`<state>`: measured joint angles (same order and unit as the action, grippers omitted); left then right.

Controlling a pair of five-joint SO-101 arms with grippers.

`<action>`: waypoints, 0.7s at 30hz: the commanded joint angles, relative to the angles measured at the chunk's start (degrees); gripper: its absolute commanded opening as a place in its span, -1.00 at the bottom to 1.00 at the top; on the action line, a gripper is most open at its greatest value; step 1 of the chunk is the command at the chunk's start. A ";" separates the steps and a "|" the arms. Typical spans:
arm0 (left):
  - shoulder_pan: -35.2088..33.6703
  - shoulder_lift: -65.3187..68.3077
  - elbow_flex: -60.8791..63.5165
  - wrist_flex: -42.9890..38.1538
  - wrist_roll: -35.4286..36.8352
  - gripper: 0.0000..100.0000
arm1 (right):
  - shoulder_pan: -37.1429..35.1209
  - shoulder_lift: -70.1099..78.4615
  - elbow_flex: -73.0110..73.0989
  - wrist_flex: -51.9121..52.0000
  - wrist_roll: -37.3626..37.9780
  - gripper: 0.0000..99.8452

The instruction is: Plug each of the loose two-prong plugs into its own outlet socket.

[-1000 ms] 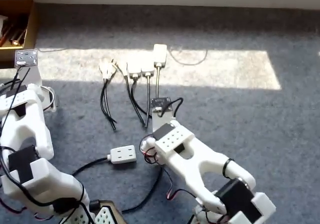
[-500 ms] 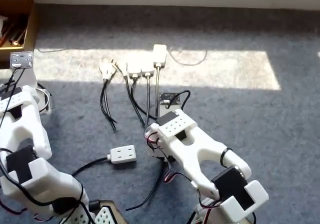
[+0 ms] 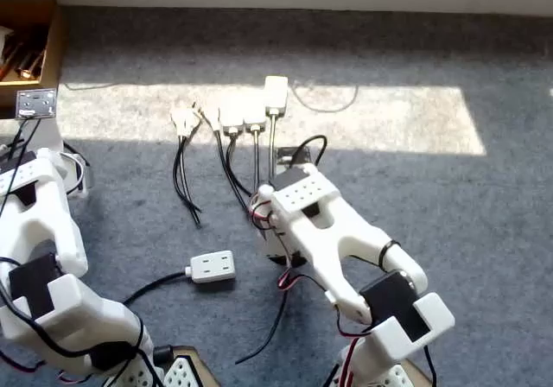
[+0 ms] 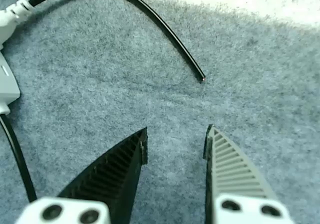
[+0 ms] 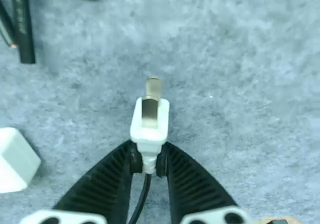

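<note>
right pincer [image 5: 149,158]: closed on the neck of a white two-prong plug [image 5: 149,116]. Both my ribbed fingers [image 5: 112,179] press in just where the lead leaves it.
plug: its prongs point straight away from me, out over the grey carpet [image 5: 240,59]. I cannot tell whether it touches the pile.
plug's lead [image 5: 142,196]: black, running back between my fingers toward the wrist.
near the right pincer: a white block [image 5: 15,159] sits on the carpet just off to one side of my fingers (I cannot tell what it is). Three black cord ends [image 5: 22,29] lie farther out, apart from the plug.
left pincer [image 4: 175,139]: spread well apart with nothing between the fingers (one finger black, one pale grey). Only carpet lies beneath the gap.
near the left pincer: the cut end of a black cord [image 4: 165,31] lies ahead of my tips and apart from them. A white piece [image 4: 7,84] with its own dark lead is cut off by the frame edge.
outlet socket [image 3: 212,266]: white, flat on the carpet on a black lead. In the high view it lies between my two arms, near the right arm [image 3: 328,231].
row of white plugs and sockets [image 3: 244,113]: in the sunlit patch beyond my right arm, with black cords trailing back from it toward me.
left arm [image 3: 39,231]: at the left edge of the high view, well apart from the sunlit row.
</note>
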<state>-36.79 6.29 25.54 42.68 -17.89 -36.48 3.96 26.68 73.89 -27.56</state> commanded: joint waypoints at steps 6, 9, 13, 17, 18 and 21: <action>1.89 -2.24 -0.13 -0.62 -3.25 -0.61 | 1.71 -0.66 -18.42 21.14 32.97 -0.99; 3.56 -2.77 -0.40 -0.44 -7.12 -0.61 | 1.71 -1.10 -26.42 27.38 41.49 -0.99; 5.58 -2.86 -3.65 6.77 -7.30 -0.61 | 1.36 -6.46 -29.67 27.21 42.81 -0.99; 7.08 -2.86 -13.32 22.95 -7.30 -0.61 | 1.63 -15.43 -30.81 27.21 48.18 -0.99; 7.16 -2.86 -16.48 27.34 -7.30 -0.61 | 1.54 -17.98 -30.37 27.12 48.79 -0.99; 9.63 -2.86 -25.71 40.26 -7.47 -0.60 | -1.54 -25.98 -25.54 25.19 48.88 -0.99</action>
<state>-30.02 6.29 9.27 70.37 -24.84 -35.52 -13.01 -0.57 98.51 20.44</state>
